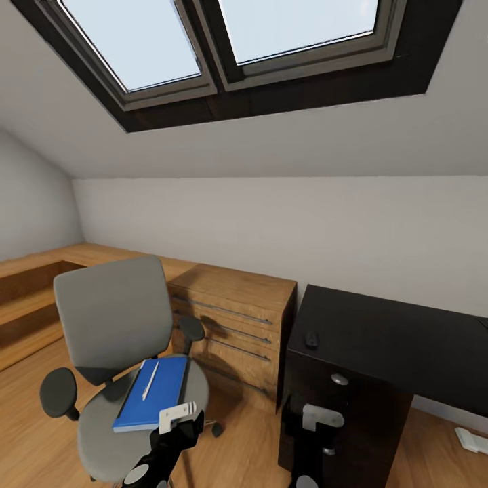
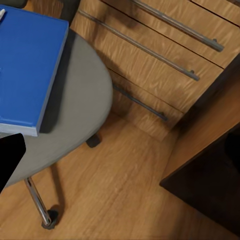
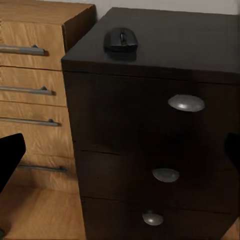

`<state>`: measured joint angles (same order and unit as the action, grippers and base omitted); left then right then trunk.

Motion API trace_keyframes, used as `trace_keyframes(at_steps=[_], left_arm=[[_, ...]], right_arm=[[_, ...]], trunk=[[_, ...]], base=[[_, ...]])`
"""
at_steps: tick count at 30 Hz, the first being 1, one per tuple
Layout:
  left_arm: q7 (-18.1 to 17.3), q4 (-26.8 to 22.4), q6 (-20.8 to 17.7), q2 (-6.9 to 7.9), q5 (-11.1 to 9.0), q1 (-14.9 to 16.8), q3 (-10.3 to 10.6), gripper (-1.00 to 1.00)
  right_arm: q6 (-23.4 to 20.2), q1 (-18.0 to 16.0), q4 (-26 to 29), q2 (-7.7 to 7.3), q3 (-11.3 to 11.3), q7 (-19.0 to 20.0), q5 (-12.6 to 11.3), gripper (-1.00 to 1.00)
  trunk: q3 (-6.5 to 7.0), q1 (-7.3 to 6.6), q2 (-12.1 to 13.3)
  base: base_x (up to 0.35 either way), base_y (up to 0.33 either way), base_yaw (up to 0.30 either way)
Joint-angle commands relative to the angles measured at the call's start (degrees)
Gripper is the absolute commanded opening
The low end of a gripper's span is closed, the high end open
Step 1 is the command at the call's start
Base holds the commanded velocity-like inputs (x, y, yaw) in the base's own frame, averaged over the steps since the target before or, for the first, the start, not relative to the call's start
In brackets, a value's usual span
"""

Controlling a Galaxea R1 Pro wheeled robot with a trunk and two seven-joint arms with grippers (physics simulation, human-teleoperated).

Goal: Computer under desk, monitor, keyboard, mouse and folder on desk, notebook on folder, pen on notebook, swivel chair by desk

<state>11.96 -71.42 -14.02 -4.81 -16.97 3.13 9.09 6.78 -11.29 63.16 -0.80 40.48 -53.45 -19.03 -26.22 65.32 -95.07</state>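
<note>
The blue folder (image 1: 154, 393) is seen lower left, just above the left gripper (image 1: 177, 415), whose jaw state can't be told.

The swivel chair (image 1: 112, 318) is grey-padded with black armrests. On it lies a bright blue folder (image 1: 153, 393) carrying a white pen (image 1: 150, 380). The dresser (image 1: 237, 325) shows honey wood grain with steel bars. The desk (image 1: 393, 339) is glossy black, its mouse (image 1: 311, 339) black too.
</note>
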Motion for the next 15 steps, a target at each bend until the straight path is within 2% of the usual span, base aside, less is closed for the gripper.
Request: trace_keyframes(at_steps=[1, 4, 5, 10, 15], left_arm=[[0.6, 0.0, -0.2, -0.01, -0.6, 0.0, 0.2, 1.00], [0.5, 0.3, -0.2, 0.09, -0.6, 0.0, 0.1, 1.00], [0.5, 2.1, -0.2, 0.22, -0.7, 0.0, 0.0, 1.00], [0.4, 9.1, 0.0, 0.31, -0.6, 0.0, -0.1, 1.00], [0.4, 14.6, 1.2, 0.32, -0.6, 0.0, -0.2, 1.00]], right_arm=[[8.3, 0.1, -6.7, -0.04, 5.4, -3.3, -0.7, 1.00], [14.0, 0.1, -13.1, 0.01, 6.9, -4.0, -0.9, 1.00], [16.9, 0.1, -16.6, 0.01, 7.4, -4.1, -1.1, 1.00], [18.7, 0.1, -20.7, 0.01, 7.5, -2.5, -2.9, 1.00], [19.5, 0.1, -24.2, -0.01, 7.3, 2.4, -6.0, 1.00]], trunk=[[-0.05, 0.00, 0.0], [-0.04, 0.00, 0.0], [-0.04, 0.00, 0.0], [-0.04, 0.00, 0.0], [0.32, -0.44, 0.8]], base=[[0.000, 0.000, 0.000], [0.000, 0.000, 0.000], [0.000, 0.000, 0.000], [0.000, 0.000, 0.000], [0.000, 0.000, 0.000]])
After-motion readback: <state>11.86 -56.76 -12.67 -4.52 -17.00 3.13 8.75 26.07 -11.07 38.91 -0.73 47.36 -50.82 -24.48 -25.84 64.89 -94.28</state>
